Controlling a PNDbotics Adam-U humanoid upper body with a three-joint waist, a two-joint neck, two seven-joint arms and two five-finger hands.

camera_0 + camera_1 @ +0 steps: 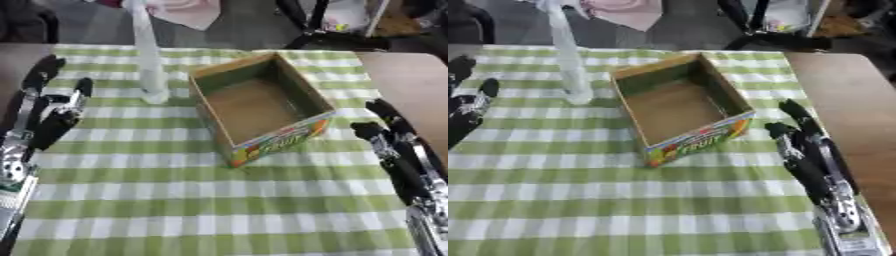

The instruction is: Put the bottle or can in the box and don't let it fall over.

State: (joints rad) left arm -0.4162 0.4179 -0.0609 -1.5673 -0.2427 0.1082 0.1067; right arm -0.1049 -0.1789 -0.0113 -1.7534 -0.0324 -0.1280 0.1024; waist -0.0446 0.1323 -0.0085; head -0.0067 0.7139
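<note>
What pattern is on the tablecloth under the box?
Green and white checks on the tablecloth, clearest in the left eye view, around the open box.

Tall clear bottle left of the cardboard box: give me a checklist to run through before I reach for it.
1. Tall clear plastic bottle upright on the green checked tablecloth: ok.
2. Open cardboard box with the colourful printed side is empty, room for the bottle: ok.
3. Bottle stands apart from the box's left wall: ok.
4. Left hand open, holding nothing, left of the bottle: ok.
5. Right hand open, on the box's right side, clear of the bottle: ok.
6. Whether the bottle holds liquid or has a cap: cannot tell.
</note>
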